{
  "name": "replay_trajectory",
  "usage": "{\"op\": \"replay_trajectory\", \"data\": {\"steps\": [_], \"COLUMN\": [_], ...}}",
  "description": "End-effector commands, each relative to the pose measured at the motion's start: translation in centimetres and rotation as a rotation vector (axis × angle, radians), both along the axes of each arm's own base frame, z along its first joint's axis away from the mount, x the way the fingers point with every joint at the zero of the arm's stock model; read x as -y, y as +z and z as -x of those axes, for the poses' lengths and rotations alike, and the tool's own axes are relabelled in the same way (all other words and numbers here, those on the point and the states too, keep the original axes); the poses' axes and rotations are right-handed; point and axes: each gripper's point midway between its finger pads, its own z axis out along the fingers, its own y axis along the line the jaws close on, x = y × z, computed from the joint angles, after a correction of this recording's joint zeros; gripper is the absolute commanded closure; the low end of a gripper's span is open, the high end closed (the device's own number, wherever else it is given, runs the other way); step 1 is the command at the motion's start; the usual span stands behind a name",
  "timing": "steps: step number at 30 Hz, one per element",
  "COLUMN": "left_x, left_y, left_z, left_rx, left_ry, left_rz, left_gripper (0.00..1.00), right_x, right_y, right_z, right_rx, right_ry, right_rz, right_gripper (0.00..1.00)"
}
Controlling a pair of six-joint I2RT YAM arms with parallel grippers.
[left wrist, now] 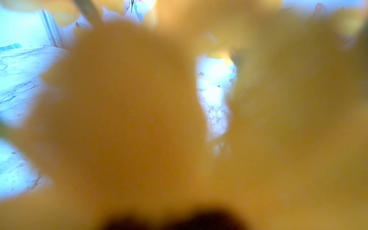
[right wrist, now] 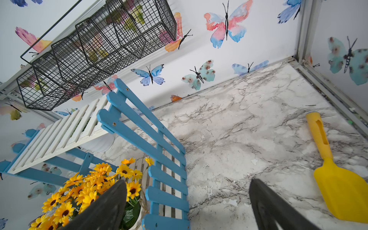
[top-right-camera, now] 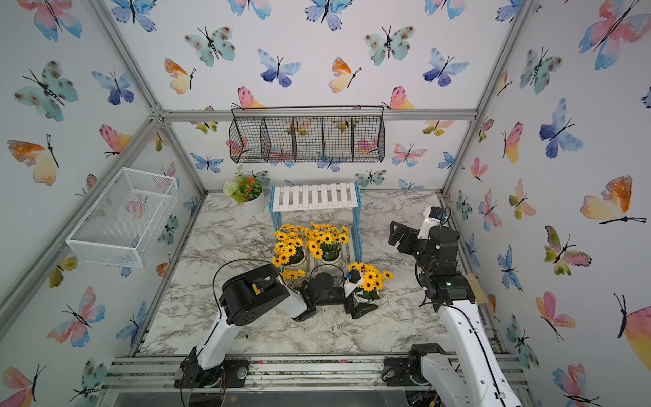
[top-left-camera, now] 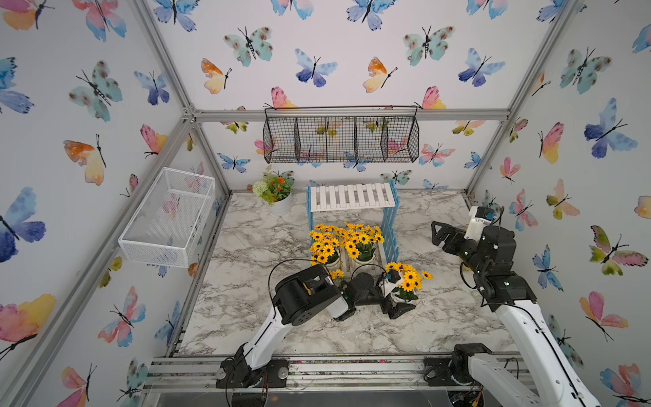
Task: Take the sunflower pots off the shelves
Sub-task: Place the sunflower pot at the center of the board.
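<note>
Two small white ribbed sunflower pots (top-left-camera: pixel 364 246) sit side by side, with a third mostly hidden in front of them, on the lower tier of the white-slatted, blue-latticed shelves (top-left-camera: pixel 354 197). A fourth pot (top-left-camera: pixel 408 280) stands on the grey-veined marble desk (top-left-camera: pixel 246 246), with the black left claw (top-left-camera: pixel 400 306) low at its base. Whether that claw is clamped or apart I cannot tell, because blooms blur its wrist view. The black right claw (right wrist: pixel 188 182) hangs apart and empty. The pots look light and top-heavy, and the petals are soft, so the ribbed wall below the foliage is probably the place to grip.
</note>
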Motion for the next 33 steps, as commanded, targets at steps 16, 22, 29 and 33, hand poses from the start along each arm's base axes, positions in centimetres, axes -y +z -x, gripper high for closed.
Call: {"op": "replay_trajectory", "data": {"steps": [16,22,29,33], "left_x": [-0.4,-0.1,-0.2,-0.3], "left_y": [4.5,5.9,9.9,11.4], "left_z": [1.1,1.4,1.6,1.4], "left_rx": [0.11,0.126,0.169,0.201], "left_ry": [-0.033,-0.042,-0.041,-0.03], "left_rz": [0.035,0.046,0.09,0.076], "left_gripper": [0.02,0.02,0.02,0.02], "right_x": [-1.0,-1.2,-1.6,-2.0], "right_y": [0.4,0.6,2.3,4.6], "right_z": [-0.1,-0.2,-0.1,0.0], "right_rx": [0.015,0.019,0.048,0.082], "right_ry": [0.067,0.078,0.113,0.14], "right_rz": [0.002,0.004,0.017,0.036], "right_gripper": [0.02,0.02,0.02,0.02]}}
